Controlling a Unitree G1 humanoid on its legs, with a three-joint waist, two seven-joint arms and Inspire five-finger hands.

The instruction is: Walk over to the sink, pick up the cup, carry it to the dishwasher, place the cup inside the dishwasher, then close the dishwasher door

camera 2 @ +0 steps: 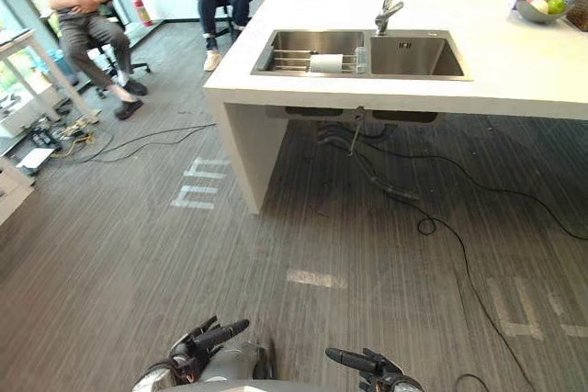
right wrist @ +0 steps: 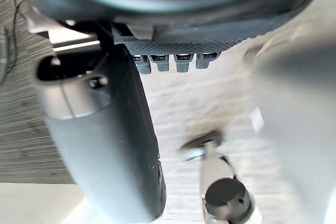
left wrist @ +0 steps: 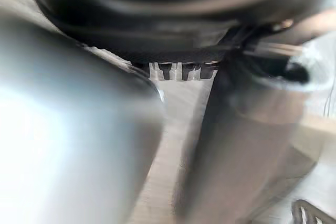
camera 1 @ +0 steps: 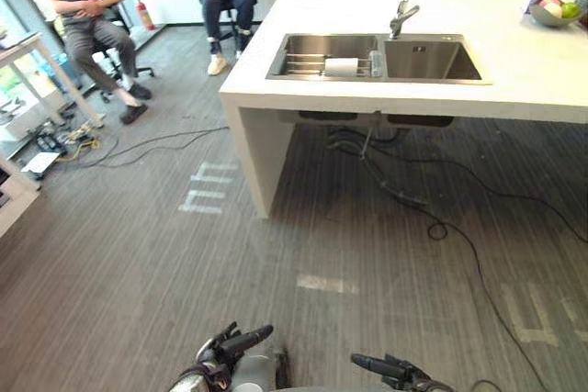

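A white cup [camera 1: 342, 66] lies on its side on a wire rack in the left basin of the steel sink [camera 1: 432, 60], which is set into a white counter island [camera 1: 514, 80] some way ahead of me. A tall faucet [camera 1: 402, 8] stands behind the basins. My left hand [camera 1: 231, 346] and right hand [camera 1: 390, 370] hang low at the near edge of the eye views, far from the counter. Both are open and hold nothing. In the wrist views the fingers [left wrist: 184, 70] and the thumb [right wrist: 110, 145] are relaxed over the carpet.
Two people sit on chairs [camera 1: 87, 16] at the back left, beside a white table [camera 1: 28, 52]. Black cables [camera 1: 413, 204] trail across the grey carpet under and beside the island. A fruit bowl [camera 1: 554, 12] rests on the counter's far right. Tape marks [camera 1: 207, 190] lie on the floor.
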